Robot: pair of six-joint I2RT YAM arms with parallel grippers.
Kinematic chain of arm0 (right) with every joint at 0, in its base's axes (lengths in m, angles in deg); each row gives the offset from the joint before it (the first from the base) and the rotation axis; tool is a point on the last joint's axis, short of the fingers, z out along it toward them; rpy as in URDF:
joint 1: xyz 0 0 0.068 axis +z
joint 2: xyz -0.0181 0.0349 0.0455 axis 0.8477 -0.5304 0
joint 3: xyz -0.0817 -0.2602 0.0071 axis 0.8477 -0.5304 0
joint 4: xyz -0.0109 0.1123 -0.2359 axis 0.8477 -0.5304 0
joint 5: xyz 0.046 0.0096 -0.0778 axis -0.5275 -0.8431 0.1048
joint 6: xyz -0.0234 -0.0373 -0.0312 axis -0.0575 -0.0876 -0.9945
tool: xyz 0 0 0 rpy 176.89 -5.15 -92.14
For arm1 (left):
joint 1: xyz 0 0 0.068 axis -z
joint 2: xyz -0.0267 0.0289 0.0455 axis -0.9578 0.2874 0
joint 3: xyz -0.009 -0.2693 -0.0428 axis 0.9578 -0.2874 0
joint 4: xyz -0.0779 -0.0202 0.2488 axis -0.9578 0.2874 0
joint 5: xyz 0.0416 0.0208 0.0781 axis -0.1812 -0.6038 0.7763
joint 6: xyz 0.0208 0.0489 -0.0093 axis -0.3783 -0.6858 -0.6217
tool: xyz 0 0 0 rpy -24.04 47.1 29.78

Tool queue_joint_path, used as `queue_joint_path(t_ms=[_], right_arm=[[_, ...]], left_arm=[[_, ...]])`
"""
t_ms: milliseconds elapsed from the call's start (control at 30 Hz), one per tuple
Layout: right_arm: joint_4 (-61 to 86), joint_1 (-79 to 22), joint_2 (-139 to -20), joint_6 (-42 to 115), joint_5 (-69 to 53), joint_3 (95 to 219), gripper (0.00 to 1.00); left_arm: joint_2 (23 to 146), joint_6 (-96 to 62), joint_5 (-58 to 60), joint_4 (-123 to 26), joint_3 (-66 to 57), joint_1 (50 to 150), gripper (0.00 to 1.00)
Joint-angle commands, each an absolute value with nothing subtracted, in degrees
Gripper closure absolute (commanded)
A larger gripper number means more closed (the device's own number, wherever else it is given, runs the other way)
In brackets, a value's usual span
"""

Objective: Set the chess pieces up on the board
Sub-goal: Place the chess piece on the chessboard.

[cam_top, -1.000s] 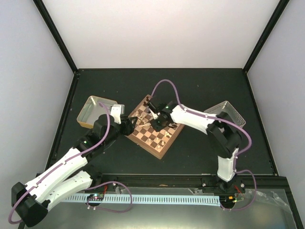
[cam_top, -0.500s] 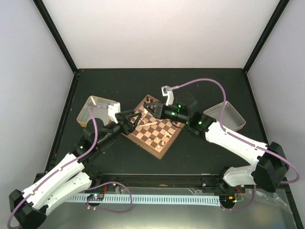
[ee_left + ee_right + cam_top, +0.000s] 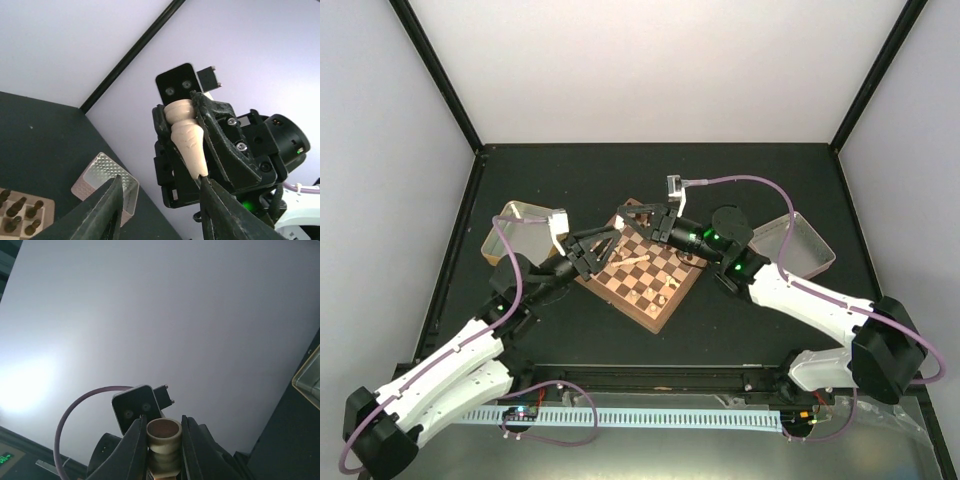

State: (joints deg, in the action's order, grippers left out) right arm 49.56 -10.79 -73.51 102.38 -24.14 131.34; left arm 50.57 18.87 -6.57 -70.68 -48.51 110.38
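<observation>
The board point(image 3: 655, 316) lies in the middle of the table, turned like a diamond. Several dark chess pieces point(image 3: 634, 210) stand at its far corner, and a few pale ones point(image 3: 667, 290) near its front. One long pale piece point(image 3: 632, 260) lies flat on the squares. My right gripper point(image 3: 636, 216) hovers over the far corner, shut on a pale cream piece point(image 3: 163, 432), which also shows in the left wrist view point(image 3: 187, 140). My left gripper point(image 3: 608, 241) faces it, open point(image 3: 160, 180), with one fingertip point(image 3: 204, 180) at the piece's narrow end.
A metal tray point(image 3: 525, 230) sits left of the board and another point(image 3: 798, 240) to its right. The right tray also shows in the left wrist view point(image 3: 102, 175). Dark pieces point(image 3: 20, 212) stand on the board corner there. Black frame posts border the table.
My right arm swung out and raised its gripper off the board toward the far corner. My left gripper closed partway, lifted from the board's left edge and turned to face it.
</observation>
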Motion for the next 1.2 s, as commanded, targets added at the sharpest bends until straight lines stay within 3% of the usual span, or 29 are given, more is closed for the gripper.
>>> queue_joint_path(t_ms=[0, 133, 267, 533, 833, 967, 1167], right_arm=[[54.8, -10.6, -72.5, 103.4, -26.4, 130.2, 0.87], [53.5, -10.5, -72.3, 101.9, -27.0, 130.1, 0.87], [54.0, -10.4, -72.7, 101.7, -27.9, 129.9, 0.87], [53.8, -10.5, -72.5, 99.4, -29.5, 129.4, 0.87], [48.7, -10.4, -70.1, 91.7, -31.6, 128.8, 0.86], [41.3, -10.6, -67.8, 85.0, -33.3, 129.2, 0.71], [24.8, -11.5, -64.5, 73.0, -38.1, 133.9, 0.56]], left_arm=[[51.3, 21.4, -9.7, -77.2, -47.4, 109.9, 0.56], [52.5, 21.3, -12.5, -79.6, -47.4, 109.9, 0.49], [53.5, 21.4, -14.6, -81.9, -47.4, 109.9, 0.50], [53.5, 20.8, -12.4, -81.3, -46.9, 109.9, 0.80], [52.9, 19.7, -12.4, -79.9, -47.6, 109.9, 0.99], [51.9, 15.7, -14.6, -77.1, -47.8, 109.9, 0.99], [50.2, -0.5, -23.8, -56.7, -41.6, 109.7, 0.99]])
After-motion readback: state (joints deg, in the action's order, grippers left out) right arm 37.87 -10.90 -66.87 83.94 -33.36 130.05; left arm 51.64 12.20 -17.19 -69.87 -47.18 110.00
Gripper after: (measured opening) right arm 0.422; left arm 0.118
